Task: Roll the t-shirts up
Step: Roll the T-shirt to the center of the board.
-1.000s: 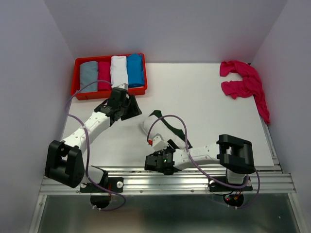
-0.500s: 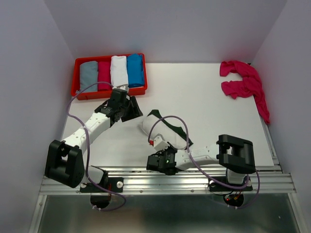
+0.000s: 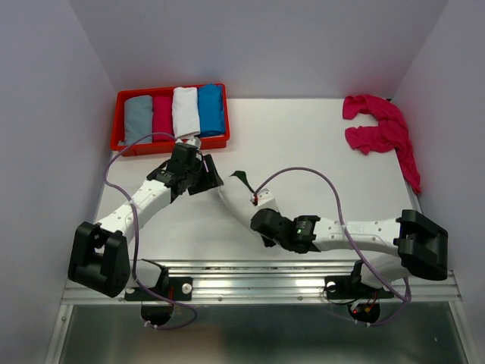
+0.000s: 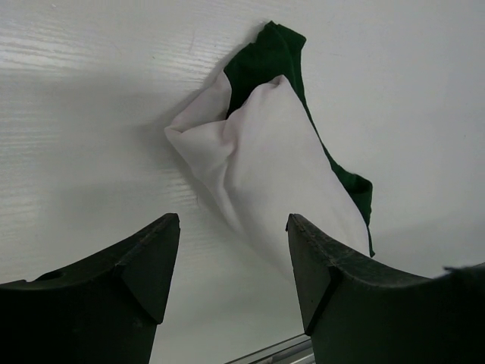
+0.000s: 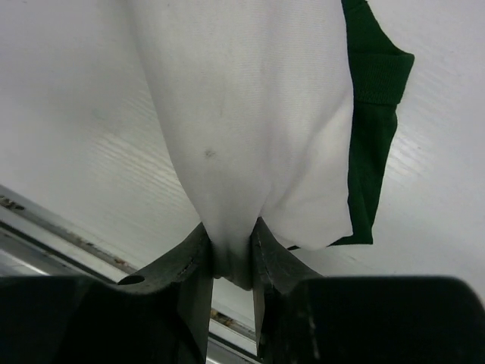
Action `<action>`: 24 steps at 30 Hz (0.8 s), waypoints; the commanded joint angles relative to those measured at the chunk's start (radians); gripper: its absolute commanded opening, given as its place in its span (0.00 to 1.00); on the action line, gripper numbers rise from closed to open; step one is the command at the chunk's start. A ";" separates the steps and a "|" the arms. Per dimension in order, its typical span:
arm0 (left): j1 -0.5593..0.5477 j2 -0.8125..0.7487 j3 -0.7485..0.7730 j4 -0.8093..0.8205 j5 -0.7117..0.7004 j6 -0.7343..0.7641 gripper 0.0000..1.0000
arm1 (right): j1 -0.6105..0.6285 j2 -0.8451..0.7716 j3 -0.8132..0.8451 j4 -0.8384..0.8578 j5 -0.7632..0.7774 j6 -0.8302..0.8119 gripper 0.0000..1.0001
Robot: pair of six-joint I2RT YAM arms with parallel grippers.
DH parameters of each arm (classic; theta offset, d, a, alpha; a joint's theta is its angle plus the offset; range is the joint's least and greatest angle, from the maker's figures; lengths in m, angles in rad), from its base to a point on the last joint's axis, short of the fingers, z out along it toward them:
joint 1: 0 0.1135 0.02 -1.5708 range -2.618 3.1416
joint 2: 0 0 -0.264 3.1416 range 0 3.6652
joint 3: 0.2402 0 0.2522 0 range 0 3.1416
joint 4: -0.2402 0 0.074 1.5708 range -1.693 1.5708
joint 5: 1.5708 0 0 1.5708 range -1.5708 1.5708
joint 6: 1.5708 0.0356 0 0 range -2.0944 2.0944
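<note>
The cream-white t-shirt (image 3: 233,202) with dark green trim lies bunched in a long roll on the table between the two arms. My right gripper (image 3: 255,217) is shut on its near end; the wrist view shows white cloth (image 5: 242,121) pinched between the fingers (image 5: 231,258). Just left of the roll's far end, my left gripper (image 3: 210,180) stands open and empty. Its wrist view looks at the roll (image 4: 265,152) past the spread fingers (image 4: 231,250). A magenta-pink t-shirt (image 3: 379,127) lies crumpled at the far right of the table.
A red tray (image 3: 173,143) at the back left holds several rolled shirts in grey, magenta, white and blue. The table's metal front rail (image 3: 258,277) runs just in front of my right gripper. Purple cables loop over both arms.
My right gripper has shut on the near end of the cream-white t-shirt, and its arm has swung out to the right. The left gripper has opened slightly and shifted toward the roll.
</note>
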 commanded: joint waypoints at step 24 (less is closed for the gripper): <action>0.007 -0.102 -0.103 0.010 -0.069 -0.020 0.70 | -0.227 -0.087 -0.136 0.343 -0.601 0.080 0.01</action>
